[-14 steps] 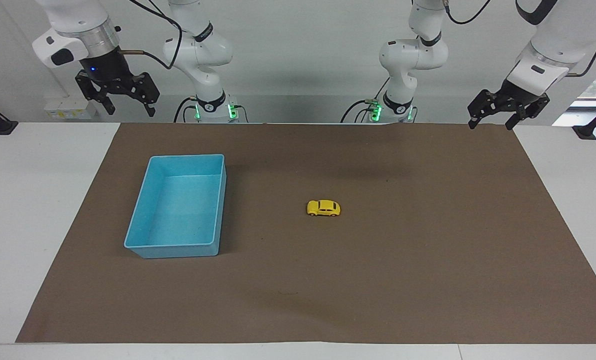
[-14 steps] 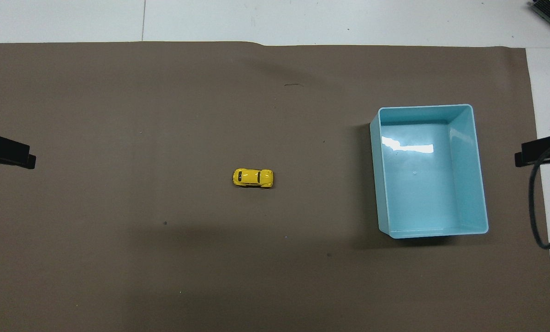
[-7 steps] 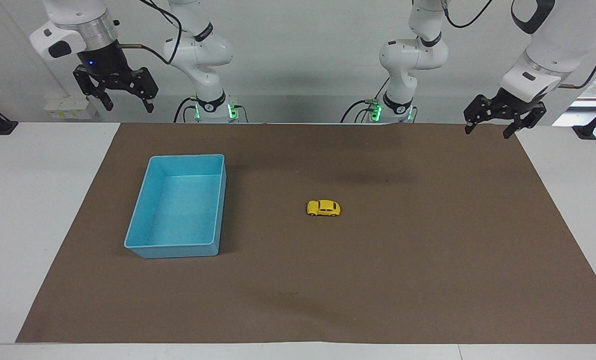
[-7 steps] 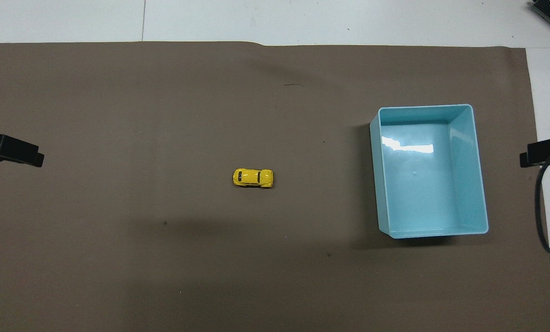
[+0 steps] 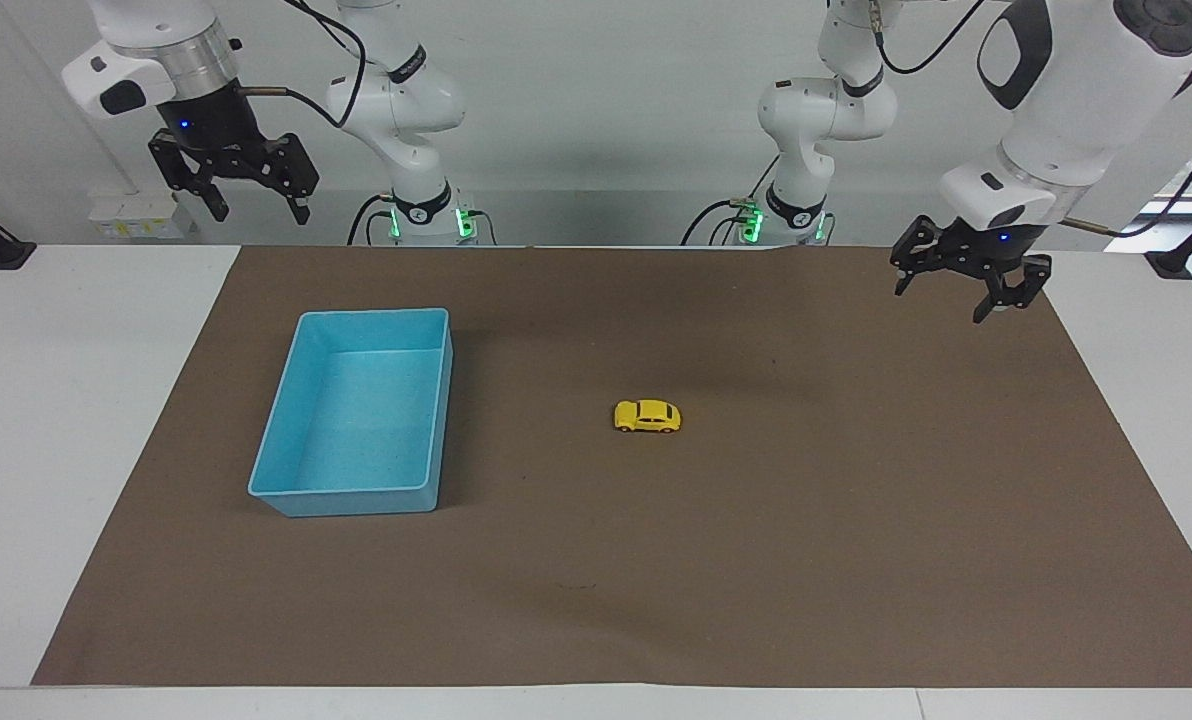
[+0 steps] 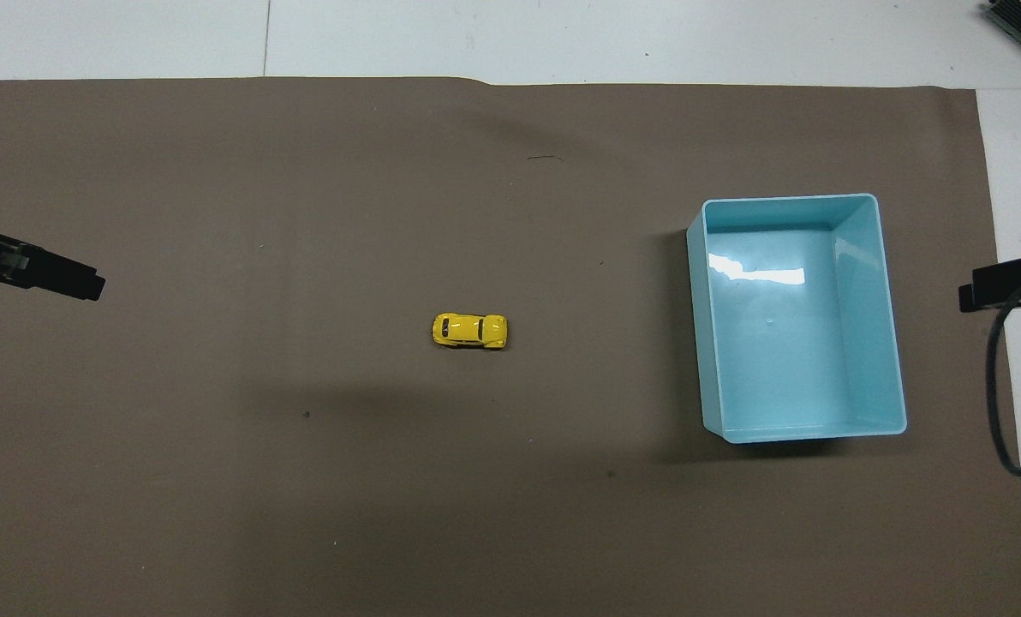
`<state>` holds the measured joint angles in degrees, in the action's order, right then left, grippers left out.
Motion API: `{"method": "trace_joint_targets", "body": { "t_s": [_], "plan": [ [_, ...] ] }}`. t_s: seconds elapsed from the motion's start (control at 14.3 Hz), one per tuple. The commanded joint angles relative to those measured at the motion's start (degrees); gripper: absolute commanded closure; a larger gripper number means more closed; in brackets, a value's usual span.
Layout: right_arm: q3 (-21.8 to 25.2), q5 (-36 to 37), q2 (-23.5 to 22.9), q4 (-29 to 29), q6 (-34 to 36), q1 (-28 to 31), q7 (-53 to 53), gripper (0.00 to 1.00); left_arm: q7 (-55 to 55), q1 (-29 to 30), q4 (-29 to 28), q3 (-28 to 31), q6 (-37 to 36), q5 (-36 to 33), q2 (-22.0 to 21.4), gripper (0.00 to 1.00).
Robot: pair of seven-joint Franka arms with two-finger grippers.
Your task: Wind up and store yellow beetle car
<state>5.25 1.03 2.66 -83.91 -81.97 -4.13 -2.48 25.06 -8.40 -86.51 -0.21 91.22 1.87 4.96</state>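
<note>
Since a second ago my left gripper (image 5: 960, 291) has swung in from the table's corner and dropped lower, and it now hangs over the brown mat (image 5: 856, 560) at the left arm's end; the right gripper (image 5: 238, 192) has lifted a little and waits high near its base. Both sets of jaws stand wide apart and hold nothing.

The yellow beetle car (image 5: 647, 416) has not moved. It sits on its wheels mid-mat, lengthwise across the table, well apart from the empty blue bin (image 5: 276, 460) at the right arm's end.

I judge the step is the left arm's approach. I want to come straight down over the roof, close across the car's narrow flanks, and keep the wheels pressed to the mat so that dragging it back winds it.

I can read no brand, label or writing anywhere.
</note>
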Motion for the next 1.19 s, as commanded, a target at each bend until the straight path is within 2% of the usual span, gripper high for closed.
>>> {"method": "trace_joint_targets", "body": {
  "t_s": [0.0,0.35,0.84,0.98,1.12],
  "plan": [
    [-0.06,-0.42,0.77,-0.29,0.41,0.44,1.07,0.0,5.59,-2.93,-0.77,0.74,2.81,2.77,1.71,0.0],
    [-0.06,-0.42,0.77,-0.29,0.41,0.44,1.07,0.0,19.22,-9.25,-3.75,0.83,9.14,4.55,4.35,0.0],
    [-0.06,-0.42,0.77,-0.29,0.41,0.44,1.07,0.0,28.45,-16.29,-4.45,0.83,16.61,4.28,12.79,0.0],
    [-0.06,-0.42,0.77,-0.29,0.41,0.44,1.07,0.0,30.14,-18.39,-6.73,0.83,19.94,4.28,13.23,0.0],
    [-0.06,-0.42,0.77,-0.29,0.41,0.44,1.07,0.0,31.53,-20.32,-11.64,0.92,26.6,3.84,13.15,0.0]
  ]
}}
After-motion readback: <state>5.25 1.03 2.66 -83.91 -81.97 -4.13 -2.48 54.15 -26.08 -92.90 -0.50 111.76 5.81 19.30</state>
